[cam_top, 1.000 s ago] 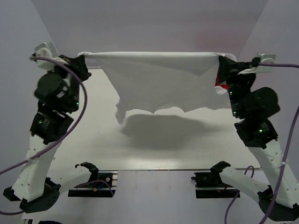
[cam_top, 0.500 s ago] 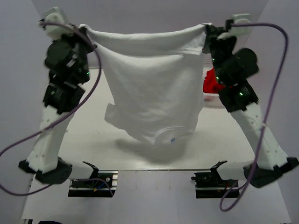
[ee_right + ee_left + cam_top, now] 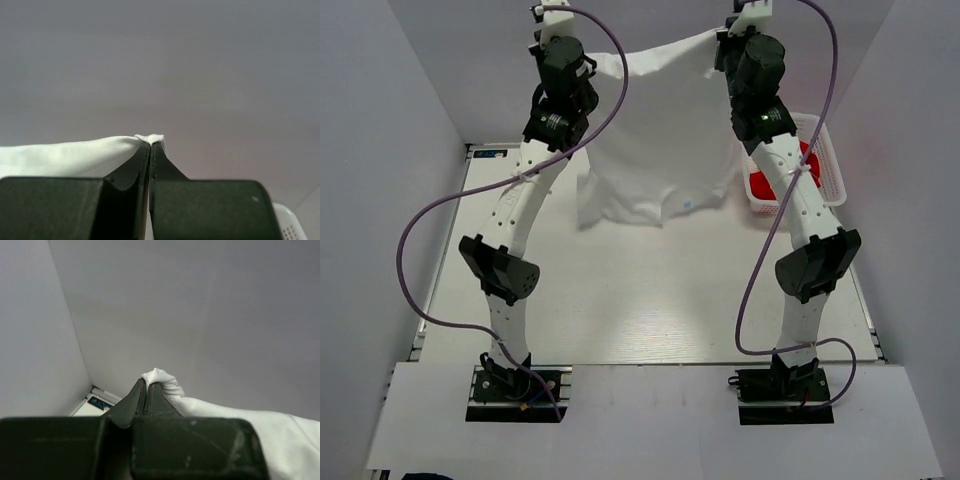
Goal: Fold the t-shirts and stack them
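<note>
Shirt aloft: the white shirt (image 3: 655, 130) hangs like a sheet between two raised arms at the far end of the table (image 3: 650, 310), and its lower edge appears to reach the surface. The left tool (image 3: 146, 388) is pinched fully closed on one bunched corner. The right tool (image 3: 151, 146) is clamped just as tight on the other, with a nub of cloth poking past its tips. The red shirt (image 3: 763, 186) waits in the basket (image 3: 832, 172) at the right, just beside the right arm.

The step in hand looks like laying the white shirt flat for folding. Done well, that likely means holding the top edge taut and level between both tools, then drawing it toward the near side. Lowering both ends evenly should let the cloth land without wrinkles or a doubled edge.

Bare table shows across the middle and near side, giving ample room. The tight spots are the back wall close behind the tools and the basket, which the right arm could catch on its way down.
</note>
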